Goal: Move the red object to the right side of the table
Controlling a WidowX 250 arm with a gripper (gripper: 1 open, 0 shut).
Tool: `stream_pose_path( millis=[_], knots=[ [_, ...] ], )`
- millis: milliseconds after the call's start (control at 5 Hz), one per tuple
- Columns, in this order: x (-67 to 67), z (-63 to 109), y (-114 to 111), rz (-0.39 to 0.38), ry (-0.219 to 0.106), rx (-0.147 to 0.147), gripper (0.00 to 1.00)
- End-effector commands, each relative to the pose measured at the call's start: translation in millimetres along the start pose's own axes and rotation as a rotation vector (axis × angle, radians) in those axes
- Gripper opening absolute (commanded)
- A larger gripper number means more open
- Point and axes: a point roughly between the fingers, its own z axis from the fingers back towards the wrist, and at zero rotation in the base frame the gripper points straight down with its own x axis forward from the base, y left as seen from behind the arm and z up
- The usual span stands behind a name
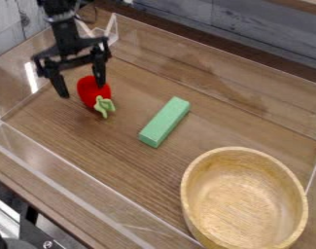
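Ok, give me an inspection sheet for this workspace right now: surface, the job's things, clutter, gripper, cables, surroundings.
Surface: brown wood-grain table, ringed by low clear walls.
Job's things: red object on the left part of the table, green stem end toward the camera; not yet moved right.
Clutter: green block lying near the middle; empty wooden bowl at the front right.
Gripper: gripper open, pointing down, fingers on either side of the red object; contact cannot be told.
Cables: nothing seen on the table; dark shapes at the bottom left corner too unclear to name.
Surroundings: grey plank wall behind.
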Motion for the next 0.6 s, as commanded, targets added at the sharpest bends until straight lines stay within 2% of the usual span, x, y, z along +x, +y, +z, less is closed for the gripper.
stream_pose_path(
  millis=[0, 400],
  knots=[
    [5.3, 1.4, -5.8, 0.003, -0.036, -0.017, 1.00],
    [5.8, -3.6, -12.9, -0.003, -0.025, -0.017, 1.00]
  ],
)
